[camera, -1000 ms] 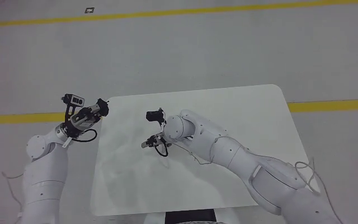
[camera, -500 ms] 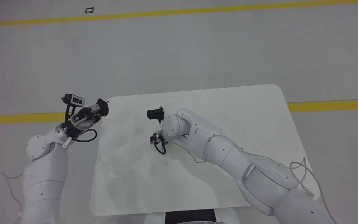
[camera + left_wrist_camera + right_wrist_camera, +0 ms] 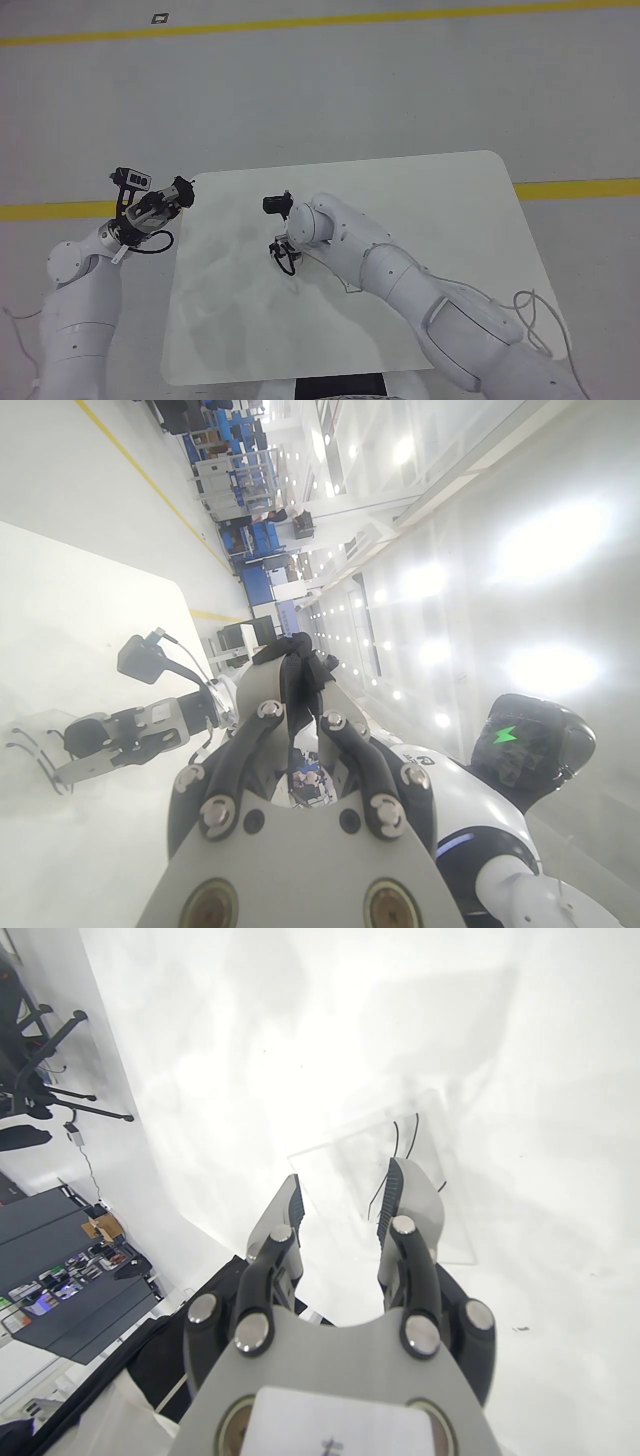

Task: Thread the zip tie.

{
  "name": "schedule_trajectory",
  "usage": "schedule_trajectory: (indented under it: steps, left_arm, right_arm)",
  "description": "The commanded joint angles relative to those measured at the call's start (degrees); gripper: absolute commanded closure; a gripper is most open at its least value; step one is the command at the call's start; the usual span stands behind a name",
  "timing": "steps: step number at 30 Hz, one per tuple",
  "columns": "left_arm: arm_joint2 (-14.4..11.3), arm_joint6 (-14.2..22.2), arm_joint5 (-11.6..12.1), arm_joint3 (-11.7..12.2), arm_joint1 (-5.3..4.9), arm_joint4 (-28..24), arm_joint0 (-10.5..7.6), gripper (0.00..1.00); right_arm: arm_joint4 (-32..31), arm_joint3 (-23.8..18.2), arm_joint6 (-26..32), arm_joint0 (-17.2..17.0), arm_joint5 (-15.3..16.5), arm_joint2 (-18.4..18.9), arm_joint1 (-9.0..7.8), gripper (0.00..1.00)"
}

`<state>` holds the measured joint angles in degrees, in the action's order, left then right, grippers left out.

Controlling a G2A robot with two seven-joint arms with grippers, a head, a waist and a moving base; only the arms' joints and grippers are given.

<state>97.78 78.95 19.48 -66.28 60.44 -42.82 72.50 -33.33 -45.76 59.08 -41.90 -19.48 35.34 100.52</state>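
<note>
Right hand (image 3: pixel 345 1173) hangs with fingers partly open and nothing held, low over a clear sheet (image 3: pixel 452 1228) in the left half of the desk (image 3: pixel 420 190). Thin black zip tie (image 3: pixel 414 1134) lies on the sheet, just beside one finger. Left hand (image 3: pixel 300 645), its black-wrapped tips pressed together, is held off the desk's far left corner.

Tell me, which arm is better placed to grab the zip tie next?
Right. The right claw is open right over the black zip ties on the clear plate; the left claw is shut, off at the table edge.
</note>
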Motion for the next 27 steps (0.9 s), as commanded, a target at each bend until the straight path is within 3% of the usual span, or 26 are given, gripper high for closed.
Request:
schedule_trajectory:
  steps: [1,10,19,23,27]
  left_arm:
    - [0.0,0.0,0.0,0.0,0.00,0.0,0.00,1.00]
    - [0.0,0.0,0.0,0.0,0.00,0.0,0.00,1.00]
    - [0.0,0.0,0.0,0.0,0.00,0.0,0.00,1.00]
    - [0.0,0.0,0.0,0.0,0.00,0.0,0.00,1.00]
    - [0.0,0.0,0.0,0.0,0.00,0.0,0.00,1.00]
  right_arm:
    - [-1.9,-0.6,1.1,-0.6,0.0,1.4,0.34,0.66]
    - [-13.5,-4.2,8.3,-3.8,0.0,7.6,1.81,0.62]
    - [-27.0,-10.2,15.0,-9.7,0.0,15.8,4.01,0.59]
    - [-31.1,-11.7,15.9,-11.9,0.0,18.4,5.16,0.63]
    - [-34.2,-11.6,15.7,-13.1,0.0,20.1,6.25,0.73]
